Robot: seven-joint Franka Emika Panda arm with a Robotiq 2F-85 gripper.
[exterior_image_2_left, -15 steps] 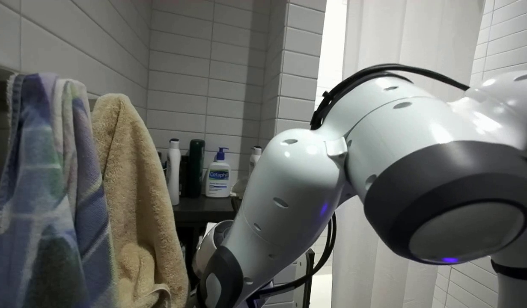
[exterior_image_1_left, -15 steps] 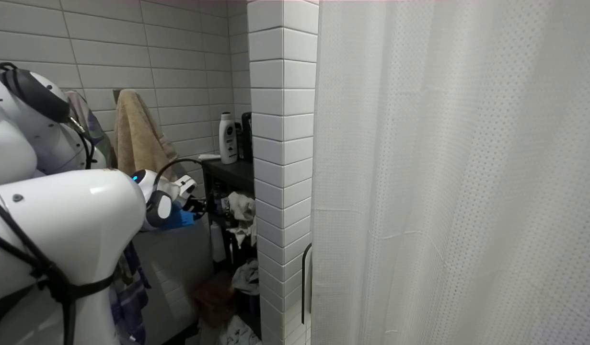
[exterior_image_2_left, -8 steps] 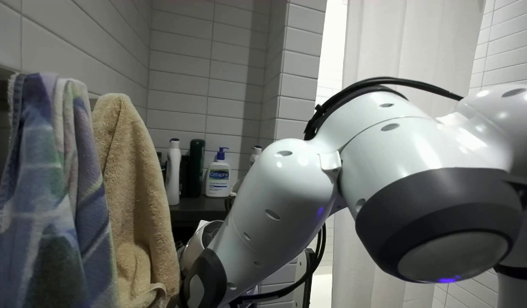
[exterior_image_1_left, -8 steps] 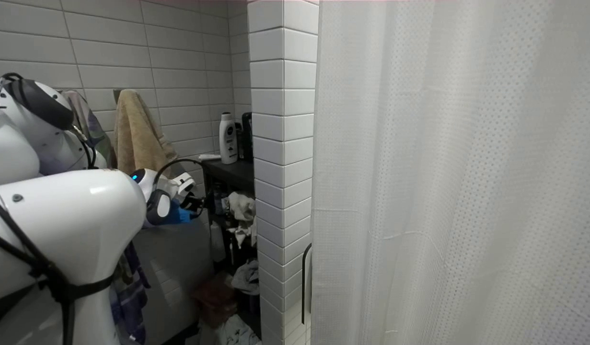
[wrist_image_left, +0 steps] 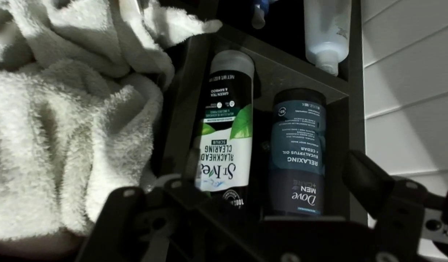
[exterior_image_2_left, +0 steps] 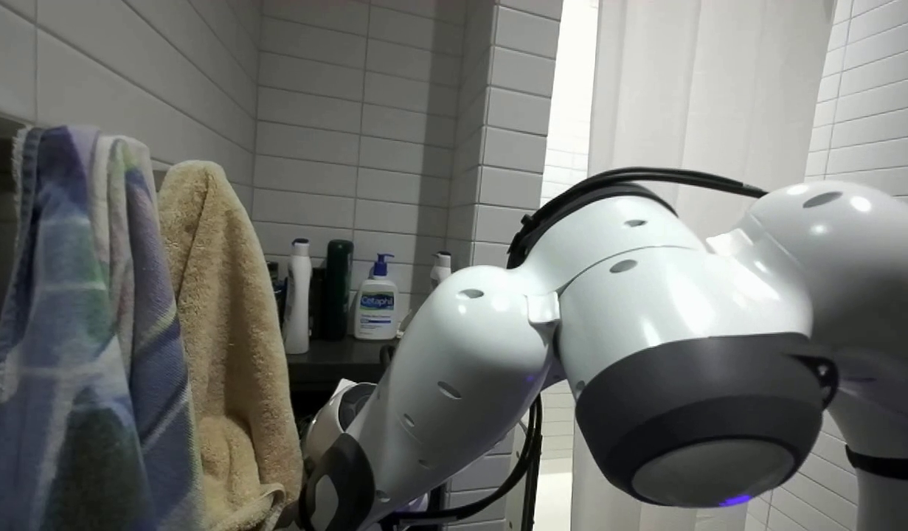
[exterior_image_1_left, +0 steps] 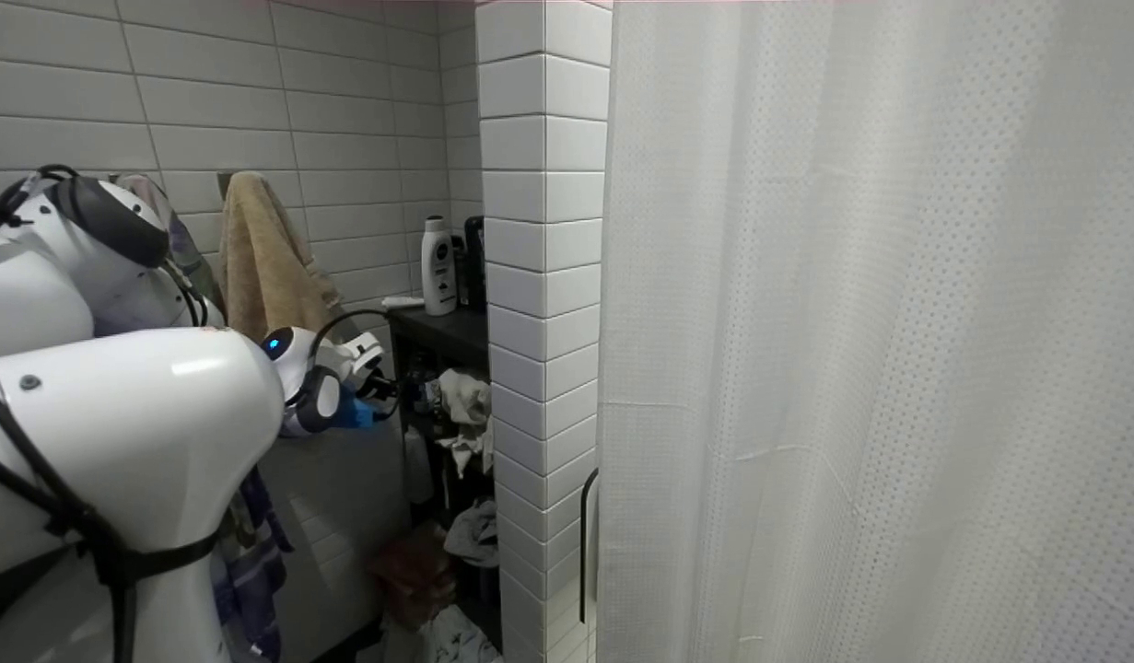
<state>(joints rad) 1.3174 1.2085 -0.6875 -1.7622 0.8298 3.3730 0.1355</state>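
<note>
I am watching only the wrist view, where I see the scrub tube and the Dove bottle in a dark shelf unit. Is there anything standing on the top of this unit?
Observer: Yes, in an exterior view a white bottle stands upright on the shelf top.
Operator: Thank you. Is it standing alone there?
Observer: No, a pump bottle labelled Cetaphil stands there too, as an exterior view shows.
Operator: And my gripper, is it higher or lower than this top?
Observer: Lower: in an exterior view the gripper is below the level of the top.
</note>
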